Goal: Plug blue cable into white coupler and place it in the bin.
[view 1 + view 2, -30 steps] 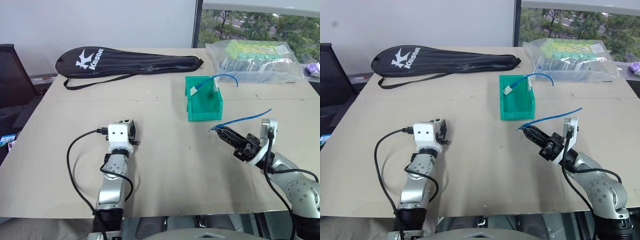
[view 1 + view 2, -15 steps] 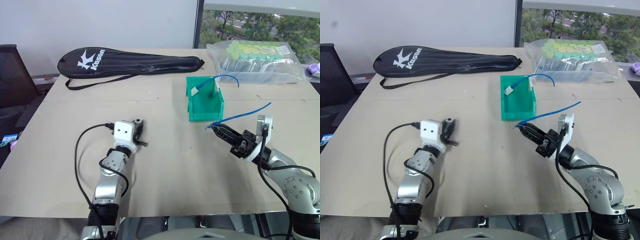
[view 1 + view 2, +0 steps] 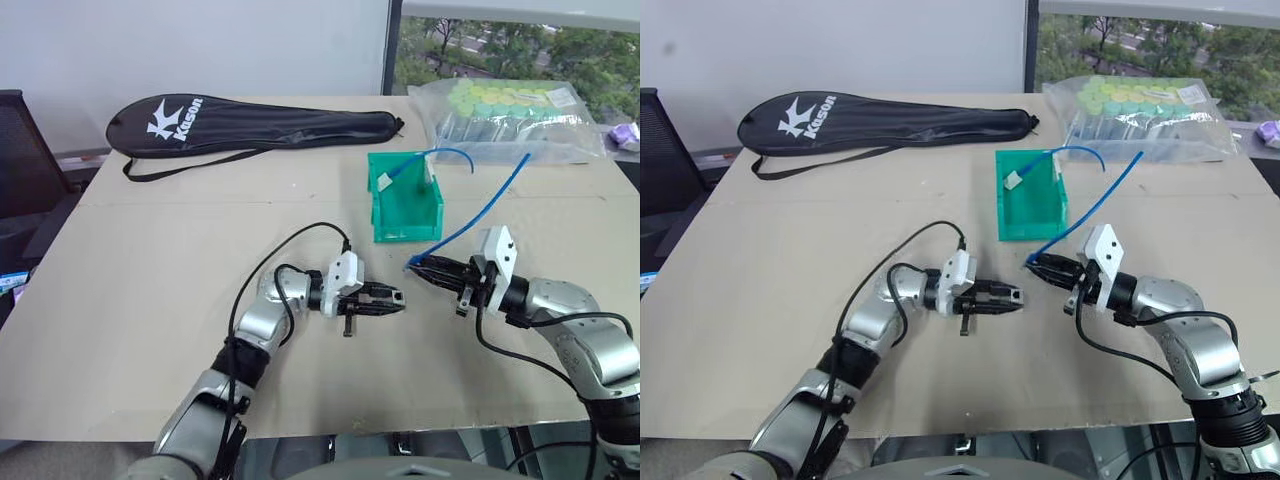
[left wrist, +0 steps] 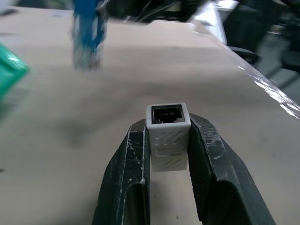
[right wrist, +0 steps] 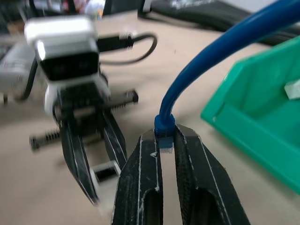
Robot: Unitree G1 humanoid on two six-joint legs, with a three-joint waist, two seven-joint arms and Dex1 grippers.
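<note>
My left gripper (image 3: pixel 397 298) points sideways toward the right one, low over the table. It is shut on the white coupler (image 4: pixel 168 123), whose dark socket face looks up. My right gripper (image 3: pixel 413 266) faces it a short gap away and is shut on the blue cable (image 3: pixel 478 212) just behind its plug (image 5: pixel 164 136). The rest of the cable rises up and back, ending over the plastic bag. The green bin (image 3: pixel 410 232) stands just behind the two grippers, with its open top toward me.
Another blue cable with a white block (image 3: pixel 385 181) lies in the bin and hangs over its back rim. A black racket bag (image 3: pixel 260 125) lies at the back left. A clear bag of green-capped tubes (image 3: pixel 505 120) sits at the back right. A dark chair (image 3: pixel 25 150) stands off the table's left edge.
My left arm has swung right and turned its gripper from pointing away to facing the right gripper. The right wrist has rolled, and the cable's free end has swung upward.
</note>
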